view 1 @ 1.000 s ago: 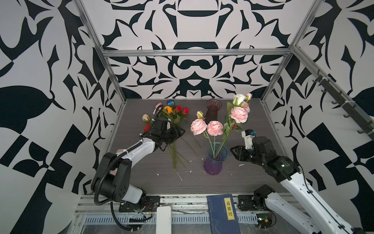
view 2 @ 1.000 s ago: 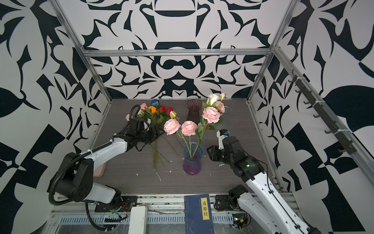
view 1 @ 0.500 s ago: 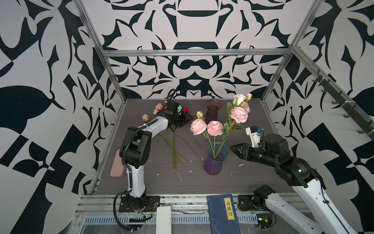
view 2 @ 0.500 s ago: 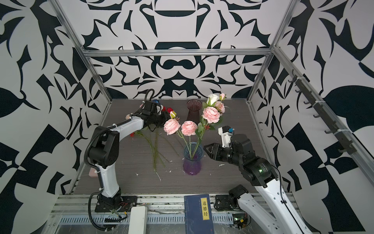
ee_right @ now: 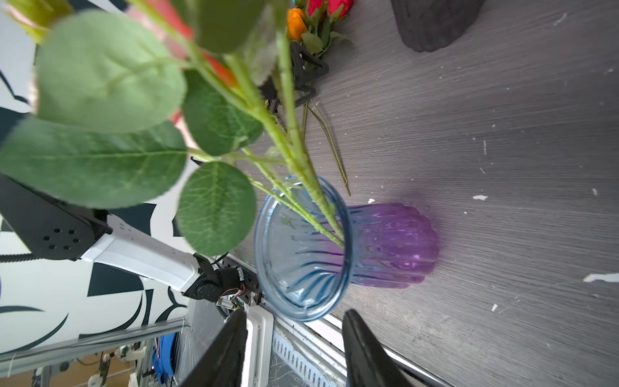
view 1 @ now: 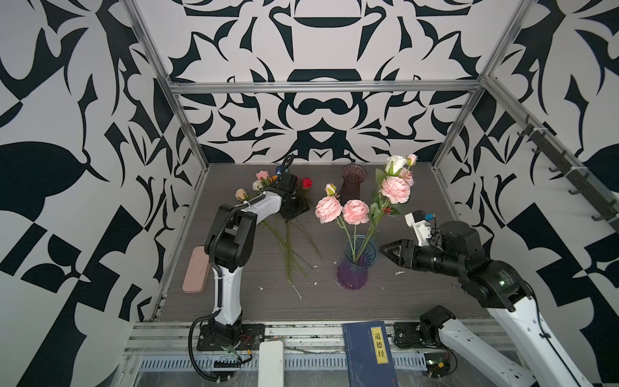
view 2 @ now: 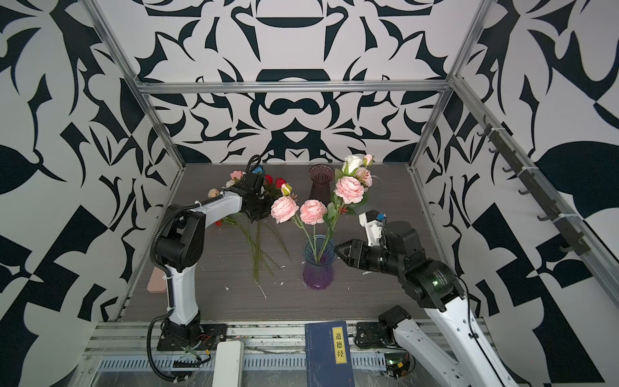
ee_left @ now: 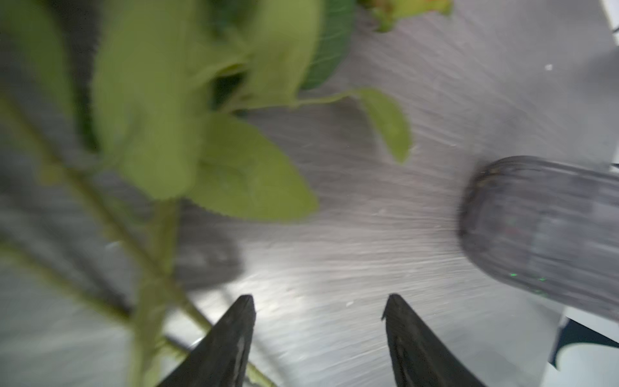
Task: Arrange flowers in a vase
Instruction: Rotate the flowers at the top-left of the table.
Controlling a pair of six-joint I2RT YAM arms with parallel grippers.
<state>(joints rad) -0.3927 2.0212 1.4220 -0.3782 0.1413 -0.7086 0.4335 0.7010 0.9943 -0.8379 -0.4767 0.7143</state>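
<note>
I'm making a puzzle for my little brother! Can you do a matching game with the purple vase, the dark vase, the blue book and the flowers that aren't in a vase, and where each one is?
Things:
1. purple vase
2. dark vase
3. blue book
4. loose flowers

Places:
A. lying flat on the table
B. on the front rail, off the table
C. near the back wall
D. mid-table, holding pink blooms

Pairs: 1-D, 2-C, 3-B, 4-A
</note>
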